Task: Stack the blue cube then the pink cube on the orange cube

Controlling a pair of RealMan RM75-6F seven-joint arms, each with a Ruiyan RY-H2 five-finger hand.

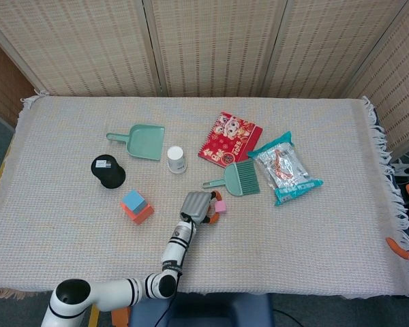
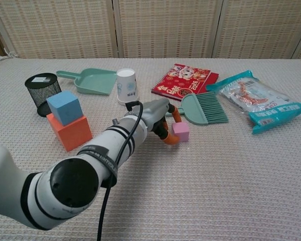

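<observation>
Left hand (image 2: 158,118) seemingly touches unlabelled pink cube (image 2: 180,131).

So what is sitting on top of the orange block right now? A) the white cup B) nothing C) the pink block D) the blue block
D: the blue cube rests on the orange cube, while the pink cube is on the cloth beside the left hand.
</observation>
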